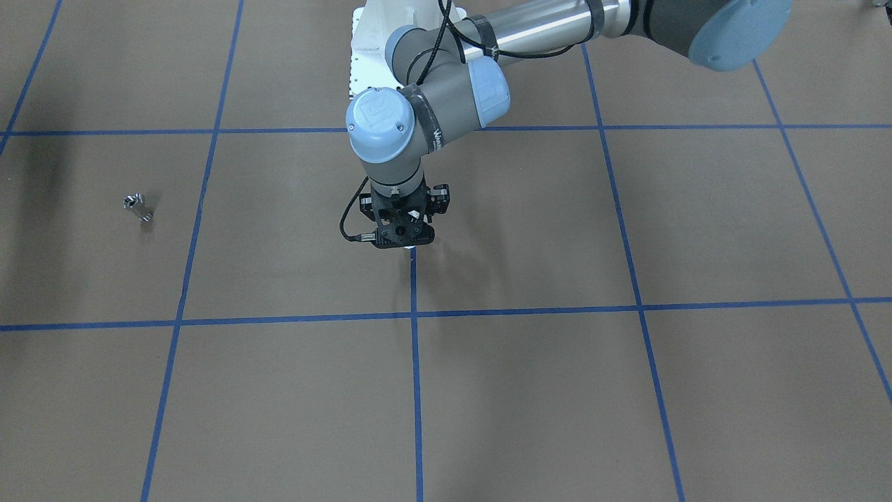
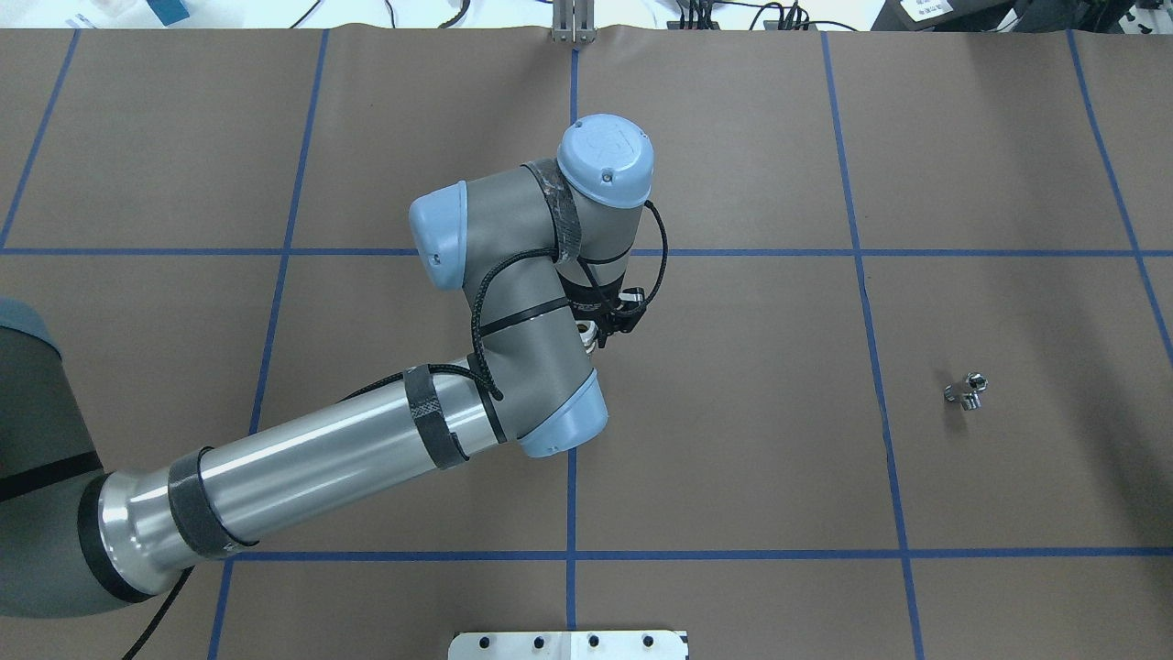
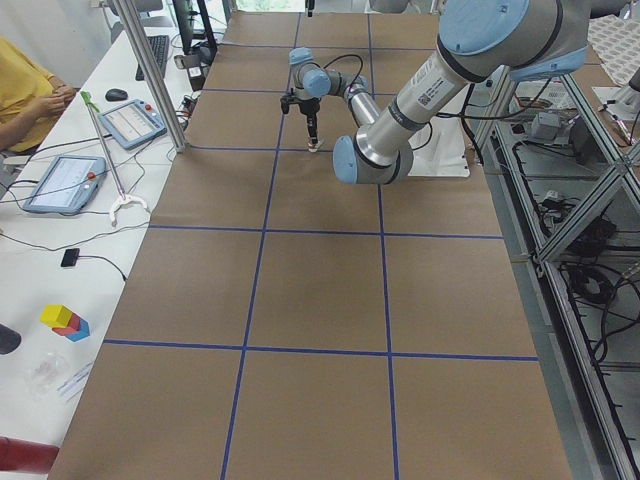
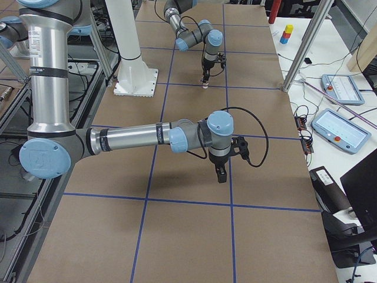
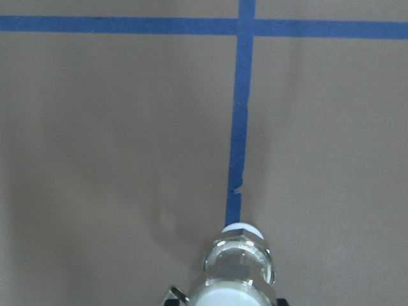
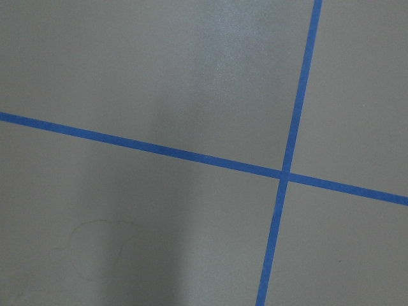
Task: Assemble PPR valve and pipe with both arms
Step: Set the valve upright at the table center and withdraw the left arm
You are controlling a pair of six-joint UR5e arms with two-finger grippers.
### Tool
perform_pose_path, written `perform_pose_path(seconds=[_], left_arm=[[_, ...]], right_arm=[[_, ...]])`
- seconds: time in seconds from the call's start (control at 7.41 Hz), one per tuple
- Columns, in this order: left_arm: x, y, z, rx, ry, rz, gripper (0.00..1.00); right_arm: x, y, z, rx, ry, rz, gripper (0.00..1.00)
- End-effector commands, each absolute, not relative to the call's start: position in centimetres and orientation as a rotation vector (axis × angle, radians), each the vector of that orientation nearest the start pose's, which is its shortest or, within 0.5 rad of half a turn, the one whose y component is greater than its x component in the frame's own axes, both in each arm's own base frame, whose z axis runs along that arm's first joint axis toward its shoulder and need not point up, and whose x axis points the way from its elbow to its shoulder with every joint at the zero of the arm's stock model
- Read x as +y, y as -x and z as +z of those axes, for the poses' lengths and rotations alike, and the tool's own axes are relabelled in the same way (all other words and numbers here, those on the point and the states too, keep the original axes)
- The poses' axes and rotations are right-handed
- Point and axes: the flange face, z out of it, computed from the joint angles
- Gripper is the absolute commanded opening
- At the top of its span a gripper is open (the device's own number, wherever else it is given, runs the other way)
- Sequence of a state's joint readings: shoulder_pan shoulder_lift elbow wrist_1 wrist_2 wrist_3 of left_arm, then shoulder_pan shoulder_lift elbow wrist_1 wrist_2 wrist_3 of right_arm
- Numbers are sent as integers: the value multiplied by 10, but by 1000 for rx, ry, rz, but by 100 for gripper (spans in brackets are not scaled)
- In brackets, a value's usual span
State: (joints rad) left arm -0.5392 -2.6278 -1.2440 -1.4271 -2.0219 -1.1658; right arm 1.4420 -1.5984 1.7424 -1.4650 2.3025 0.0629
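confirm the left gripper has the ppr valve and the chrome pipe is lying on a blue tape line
Not on tape: the overhead view shows the pipe lying inside a grid square, clear of the blue lines. The left gripper has just let go of the PPR valve.

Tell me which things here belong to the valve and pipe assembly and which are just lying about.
For the job: PPR valve, pipe, left arm, right arm.
Lying about: tablets, coloured blocks, mouse.
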Motion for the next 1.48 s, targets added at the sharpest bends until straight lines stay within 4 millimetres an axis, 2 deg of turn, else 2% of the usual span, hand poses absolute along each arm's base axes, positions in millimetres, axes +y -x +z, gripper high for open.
perform_pose_path(seconds=[0.0, 0.13, 0.27, 0.4, 0.54, 0.81, 0.94, 1.08, 1.21, 1.35], left_arm=[[-485, -635, 128, 717, 126, 5, 88], [-489, -629, 123, 727, 118, 2, 99], [-497, -608, 108, 760, 99, -8, 99], [-500, -577, 104, 803, 78, -17, 99], [-496, -527, 118, 858, 57, -29, 99], [-466, -404, 187, 896, -64, 55, 99], [-464, -366, 217, 871, -118, 121, 99], [-475, -328, 254, 825, -155, 169, 99], [-494, -274, 296, 792, -181, 244, 99], [-505, -207, 340, 843, -162, 329, 99]], right_arm=[[-496, -3, 579, -748, -167, -154, 100], [-496, -3, 579, -748, -167, -154, 100], [-496, -3, 579, -748, -167, -154, 100], [-496, -1, 577, -748, -167, -158, 100], [-498, 9, 574, -756, -157, -152, 100], [-501, 35, 562, -788, -169, -113, 100], [-501, 60, 553, -818, -173, -84, 100], [-497, 92, 544, -851, -168, -59, 100], [-490, 129, 536, -885, -159, -41, 100], [-478, 159, 535, -901, -146, -32, 100]])
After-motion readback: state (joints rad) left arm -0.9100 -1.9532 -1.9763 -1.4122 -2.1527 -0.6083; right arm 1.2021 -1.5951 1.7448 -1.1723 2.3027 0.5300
